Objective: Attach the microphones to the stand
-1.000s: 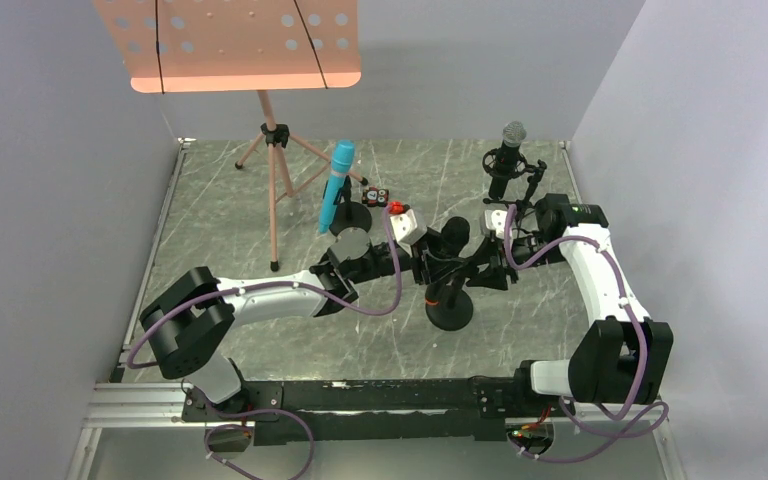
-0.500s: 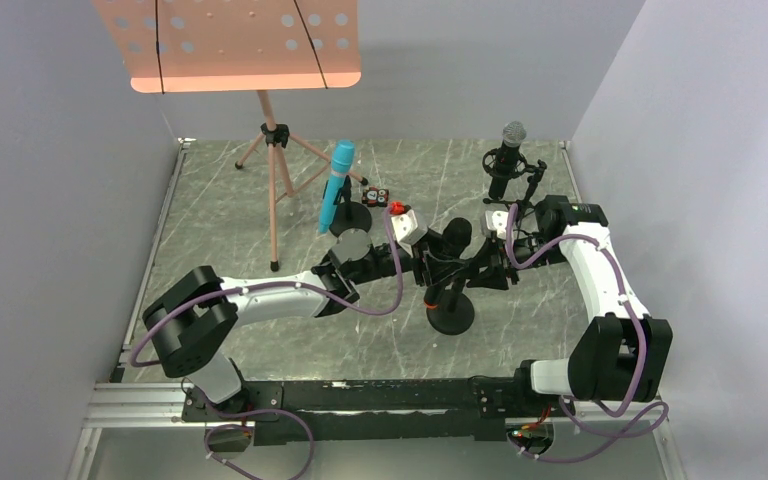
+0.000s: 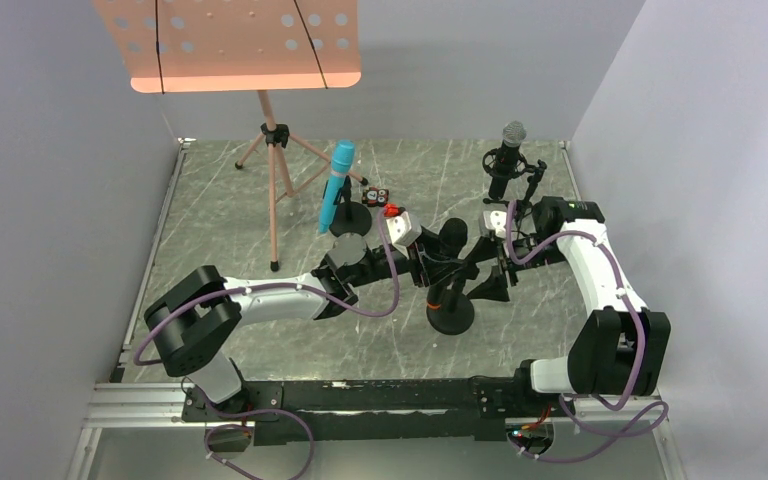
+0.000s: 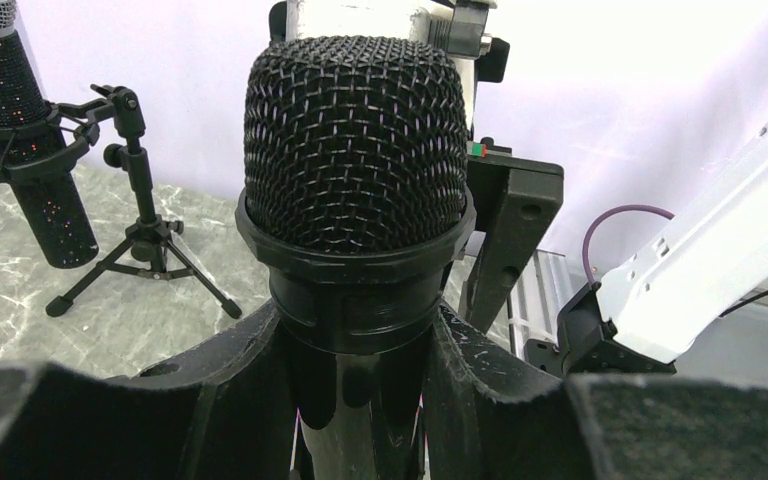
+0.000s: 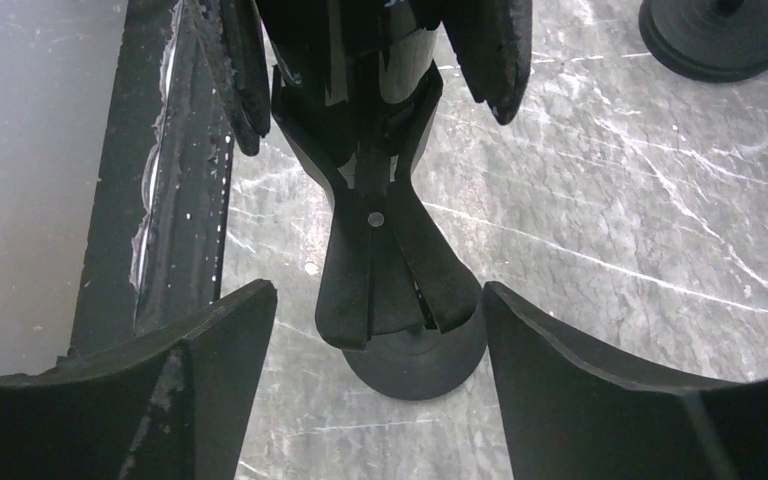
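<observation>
- Left gripper (image 4: 360,400) clamped on black mic (image 4: 355,150) — centre frame, above round-base stand (image 3: 450,318).
- Right gripper (image 5: 380,330) open — fingers flank the stand clip (image 5: 375,250), not touching.
- Blue mic (image 3: 336,185) and silver-head mic (image 3: 506,160) sit on their stands, upper bench (image 3: 230,220).

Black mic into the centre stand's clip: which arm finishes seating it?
Left. The left gripper is shut on the black mic just below the head, right at the clip. The right gripper is open, a finger on either side of the clip, holding nothing; probably best for steadying the stand.
</observation>
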`<control>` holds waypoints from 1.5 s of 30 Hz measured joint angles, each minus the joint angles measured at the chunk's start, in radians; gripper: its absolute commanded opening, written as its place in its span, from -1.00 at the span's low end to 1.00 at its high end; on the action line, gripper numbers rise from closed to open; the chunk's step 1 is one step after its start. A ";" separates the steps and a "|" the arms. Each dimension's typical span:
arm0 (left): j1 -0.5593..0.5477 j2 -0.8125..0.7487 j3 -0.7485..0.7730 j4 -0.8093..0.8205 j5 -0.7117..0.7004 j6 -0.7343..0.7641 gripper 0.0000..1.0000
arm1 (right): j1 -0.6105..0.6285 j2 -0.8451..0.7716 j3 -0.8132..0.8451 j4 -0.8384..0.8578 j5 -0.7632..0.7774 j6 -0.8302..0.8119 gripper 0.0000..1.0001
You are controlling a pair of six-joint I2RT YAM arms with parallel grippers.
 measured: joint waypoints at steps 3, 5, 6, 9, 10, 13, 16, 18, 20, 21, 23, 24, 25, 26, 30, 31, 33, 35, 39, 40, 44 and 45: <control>0.000 0.001 0.000 0.002 0.001 0.000 -1.00 | -0.002 0.000 0.000 0.000 0.013 0.004 0.66; 0.000 0.001 0.000 0.001 0.001 0.000 -1.00 | -0.008 0.000 0.003 -0.007 0.021 0.003 0.65; 0.000 0.001 0.000 0.001 0.002 0.000 -1.00 | -0.012 0.000 0.006 -0.009 0.022 0.001 0.65; 0.000 0.001 0.000 0.000 0.004 0.001 -1.00 | -0.018 -0.002 0.013 -0.011 0.024 -0.003 0.65; 0.000 0.001 0.001 0.000 0.005 0.001 -1.00 | -0.018 -0.005 0.015 -0.012 0.024 -0.005 0.64; 0.000 0.001 0.002 -0.001 0.007 0.004 -1.00 | -0.019 -0.007 0.030 -0.015 0.024 -0.010 0.62; 0.000 0.004 0.005 -0.001 0.008 0.005 -1.00 | -0.019 -0.008 0.048 -0.015 0.023 -0.014 0.55; 0.000 0.007 0.010 -0.003 0.011 0.005 -1.00 | -0.017 -0.011 0.053 -0.016 0.023 -0.016 0.46; 0.000 0.009 0.014 -0.008 0.014 0.005 -1.00 | -0.012 -0.011 0.057 -0.017 0.023 -0.016 0.38; 0.000 0.010 0.015 -0.009 0.015 0.005 -1.00 | -0.010 -0.011 0.058 -0.018 0.022 -0.016 0.31; 0.000 0.012 0.018 -0.009 0.016 0.005 -1.00 | -0.004 -0.011 0.058 -0.019 0.022 -0.016 0.09; 0.000 0.013 0.018 -0.009 0.016 0.005 -1.00 | 0.000 -0.011 0.058 -0.019 0.023 -0.016 -0.08; 0.000 0.013 0.019 -0.009 0.017 0.005 -1.00 | 0.003 -0.011 0.058 -0.019 0.023 -0.016 -0.22; 0.000 0.013 0.019 -0.009 0.018 0.004 -1.00 | 0.006 -0.011 0.059 -0.020 0.023 -0.016 -0.38; 0.000 0.016 0.019 -0.021 0.024 0.005 -1.00 | 0.005 -0.011 0.061 -0.018 0.026 -0.011 -0.64; 0.000 0.021 0.019 -0.027 0.024 0.004 -1.00 | 0.005 -0.011 0.061 -0.016 0.025 -0.011 -0.68; 0.000 0.028 0.019 -0.033 0.027 0.001 -1.00 | 0.004 -0.011 0.061 -0.015 0.026 -0.010 -0.70; -0.001 0.031 0.019 -0.034 0.027 -0.001 -1.00 | 0.005 -0.011 0.061 -0.014 0.026 -0.010 -0.70; -0.001 0.034 0.019 -0.029 0.026 -0.009 -1.00 | 0.005 -0.011 0.061 -0.014 0.027 -0.010 -0.70; -0.001 0.035 0.019 -0.024 0.026 -0.011 -1.00 | 0.005 -0.011 0.061 -0.014 0.027 -0.010 -0.69; -0.001 0.044 0.019 -0.006 0.026 -0.019 -1.00 | 0.005 -0.011 0.061 -0.014 0.027 -0.010 -0.40; -0.001 0.047 0.019 -0.002 0.026 -0.020 -1.00 | 0.005 -0.011 0.061 -0.014 0.027 -0.009 -0.19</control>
